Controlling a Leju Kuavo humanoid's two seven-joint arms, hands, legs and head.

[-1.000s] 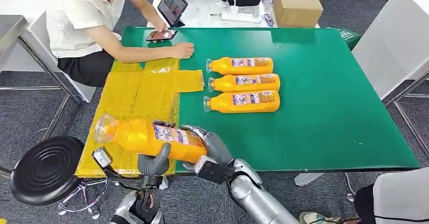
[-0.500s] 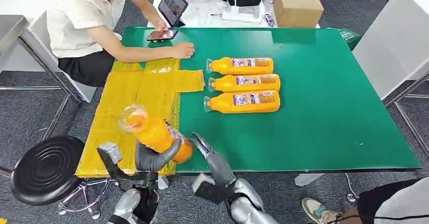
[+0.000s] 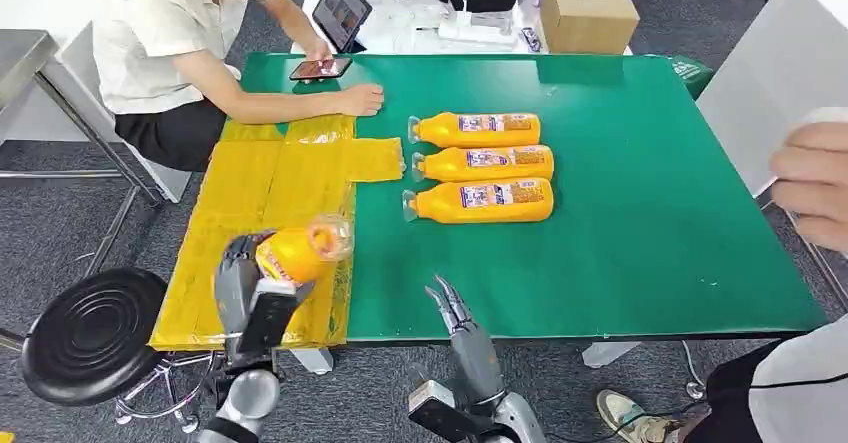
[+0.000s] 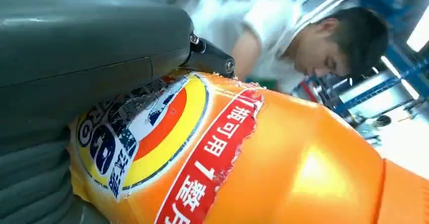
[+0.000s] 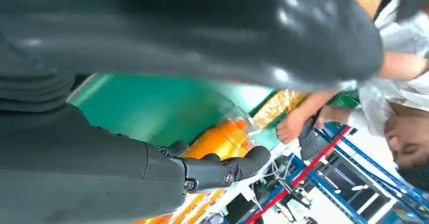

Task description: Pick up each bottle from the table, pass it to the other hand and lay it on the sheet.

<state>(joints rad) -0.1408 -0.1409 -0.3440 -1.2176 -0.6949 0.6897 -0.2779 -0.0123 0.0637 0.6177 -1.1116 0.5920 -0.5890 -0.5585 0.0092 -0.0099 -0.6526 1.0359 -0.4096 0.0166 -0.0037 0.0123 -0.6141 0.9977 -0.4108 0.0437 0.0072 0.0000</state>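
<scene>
Orange bottle (image 3: 296, 252) is in my left hand (image 3: 243, 285), fingers wrapped around its body, above the near end of the yellow sheet (image 3: 262, 203). My right hand (image 3: 455, 308) is free, fingers apart, at the table (image 3: 640, 213) edge. I judge the handover done (three bottles (image 3: 478, 167) wait); next I must lower and lay it flat

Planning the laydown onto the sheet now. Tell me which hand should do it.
Left. The left hand already grips the orange bottle above the yellow sheet. The right hand holds nothing and sits at the green table's near edge, beside the sheet.
</scene>
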